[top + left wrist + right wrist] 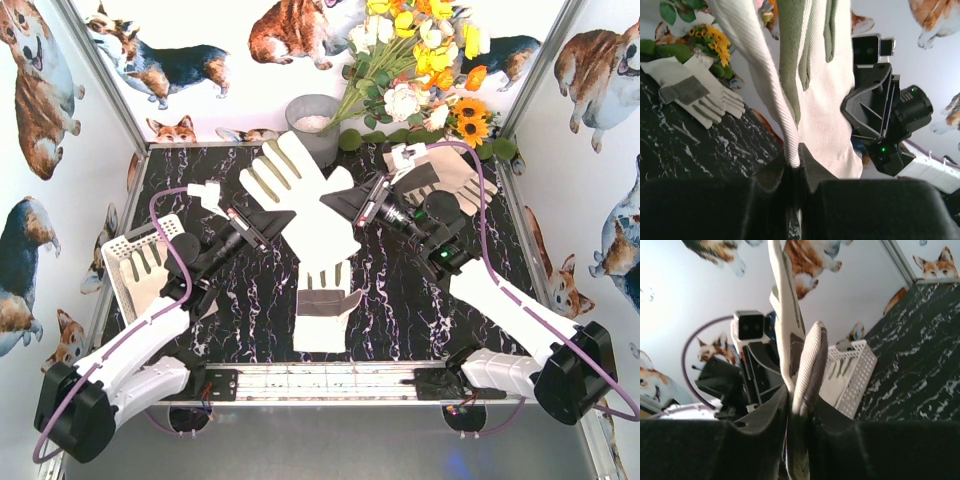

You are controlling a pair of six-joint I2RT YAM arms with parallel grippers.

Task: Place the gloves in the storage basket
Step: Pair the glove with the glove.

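Top external shows bucket (312, 125), flowers (420, 50) behind glove (300, 190).

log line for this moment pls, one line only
held glove: in air, pinched by left gripper and right gripper | storage basket: one glove inside | on table: front glove, two back-right gloves

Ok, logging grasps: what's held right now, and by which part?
The raised glove, pinched at opposite side edges of its palm by left gripper and right gripper.
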